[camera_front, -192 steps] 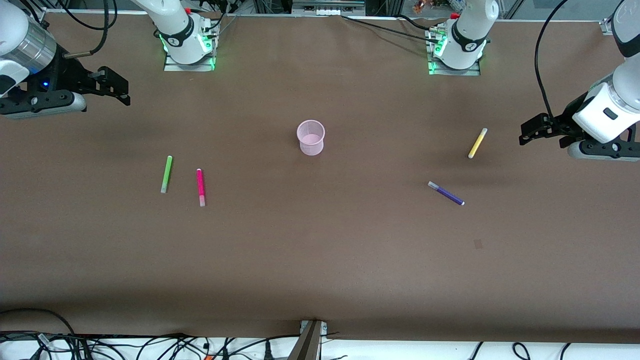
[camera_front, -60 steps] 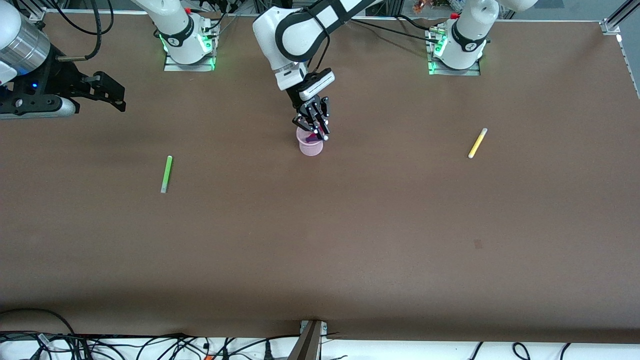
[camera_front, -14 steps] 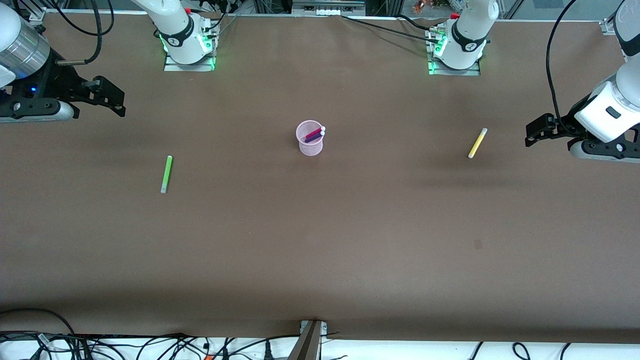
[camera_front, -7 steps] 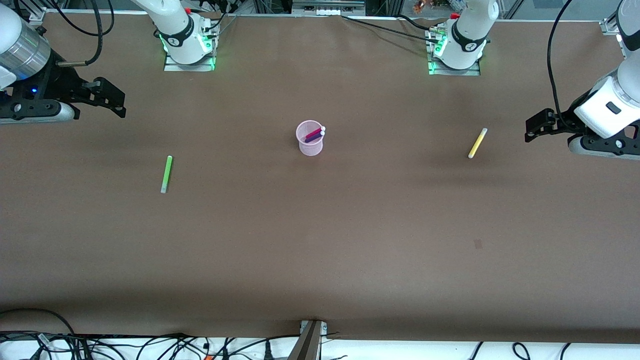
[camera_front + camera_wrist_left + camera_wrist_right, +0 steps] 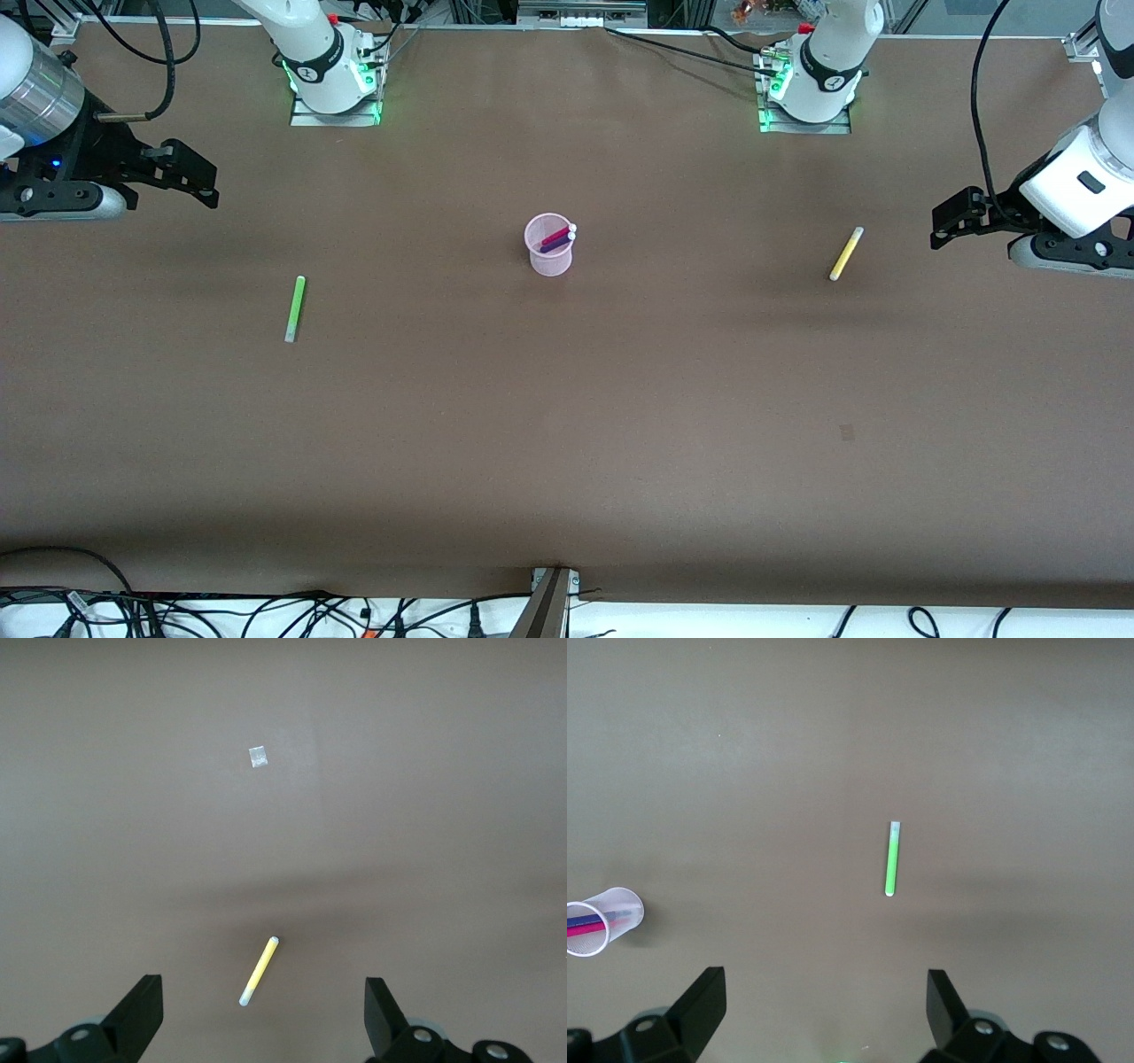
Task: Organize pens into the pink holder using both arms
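The pink holder stands mid-table with the magenta pen and the purple pen leaning inside; it also shows in the right wrist view. The lime green pen lies flat toward the right arm's end, seen in the right wrist view too. The yellow pen lies flat toward the left arm's end, seen in the left wrist view. My left gripper hangs open and empty above the table near the yellow pen. My right gripper hangs open and empty at its end.
The brown table carries a small pale square mark, also in the left wrist view. The arm bases stand along the table's back edge. Cables lie past the front edge.
Since 13.9 s ago the magenta and purple pens went from the table into the holder. In the last second both grippers rose slightly; the pens have not moved.
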`<state>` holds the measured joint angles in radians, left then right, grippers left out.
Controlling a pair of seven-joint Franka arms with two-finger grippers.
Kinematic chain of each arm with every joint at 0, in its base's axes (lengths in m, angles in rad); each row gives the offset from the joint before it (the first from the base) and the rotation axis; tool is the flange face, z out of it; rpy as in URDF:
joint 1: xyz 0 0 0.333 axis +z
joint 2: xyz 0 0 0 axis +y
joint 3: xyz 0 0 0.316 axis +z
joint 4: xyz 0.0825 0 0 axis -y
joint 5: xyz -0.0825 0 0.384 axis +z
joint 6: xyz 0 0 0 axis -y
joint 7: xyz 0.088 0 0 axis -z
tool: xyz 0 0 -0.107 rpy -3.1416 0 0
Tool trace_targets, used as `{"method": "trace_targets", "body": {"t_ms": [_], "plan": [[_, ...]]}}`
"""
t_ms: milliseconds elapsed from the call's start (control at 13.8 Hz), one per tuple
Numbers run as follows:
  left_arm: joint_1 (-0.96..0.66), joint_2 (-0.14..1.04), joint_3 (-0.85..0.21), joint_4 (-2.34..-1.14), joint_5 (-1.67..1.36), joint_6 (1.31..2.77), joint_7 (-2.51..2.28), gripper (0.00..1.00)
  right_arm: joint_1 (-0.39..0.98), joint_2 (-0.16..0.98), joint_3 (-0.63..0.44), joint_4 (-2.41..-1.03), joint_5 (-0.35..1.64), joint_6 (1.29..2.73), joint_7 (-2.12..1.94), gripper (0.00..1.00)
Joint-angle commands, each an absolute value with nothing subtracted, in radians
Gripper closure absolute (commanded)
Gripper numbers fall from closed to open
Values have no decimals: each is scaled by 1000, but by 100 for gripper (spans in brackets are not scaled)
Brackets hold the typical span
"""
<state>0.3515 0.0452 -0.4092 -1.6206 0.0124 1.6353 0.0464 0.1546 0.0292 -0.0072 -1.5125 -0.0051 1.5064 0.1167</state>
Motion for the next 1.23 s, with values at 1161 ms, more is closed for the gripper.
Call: {"method": "trace_targets", "body": {"t_ms": [1161], "plan": [[94,38,-169,-1609,-9,1615,77,0,160,40,3,-1488,-23,1497,117,0]]}}
